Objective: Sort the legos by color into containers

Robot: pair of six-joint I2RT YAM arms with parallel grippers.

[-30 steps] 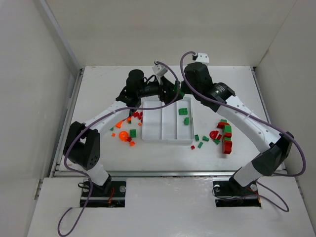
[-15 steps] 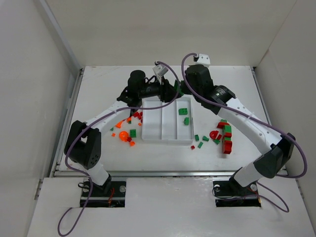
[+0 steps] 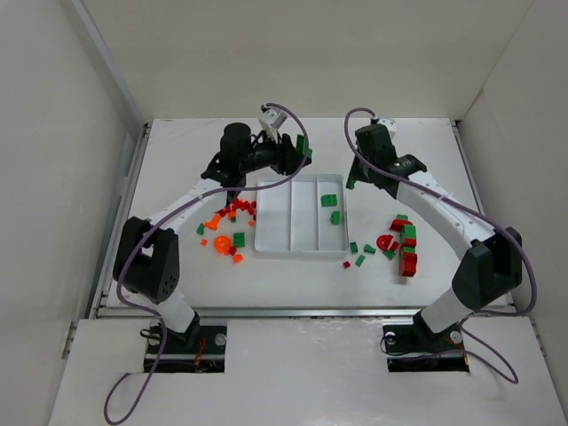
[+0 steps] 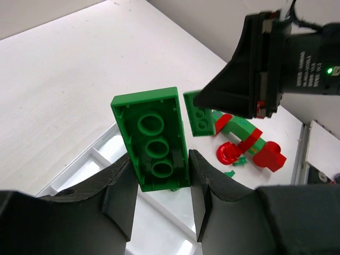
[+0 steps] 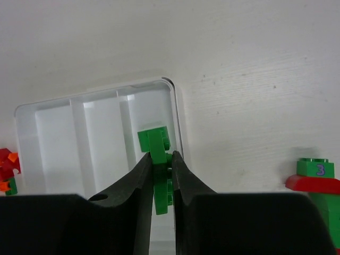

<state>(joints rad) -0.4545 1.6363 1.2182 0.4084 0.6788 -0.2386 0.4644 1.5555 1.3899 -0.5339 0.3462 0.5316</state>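
1. I judged the sort barely begun: only 2 green bricks (image 3: pixel 329 201) lay in the right compartment of the white tray (image 3: pixel 282 222), and its other 2 compartments were bare.
2. Left of the tray sat a scatter of orange and red pieces (image 3: pixel 227 232). Right of it sat green and red pieces (image 3: pixel 401 241). All of these awaited sorting.
3. My left gripper (image 4: pixel 159 178) was clamped on a green brick (image 4: pixel 154 135), fingers pressing its long sides, held aloft by the tray's far edge.
4. My right gripper (image 5: pixel 161 175) was pinched nearly together on a thin green piece (image 5: pixel 158 146), over the tray's far right corner.
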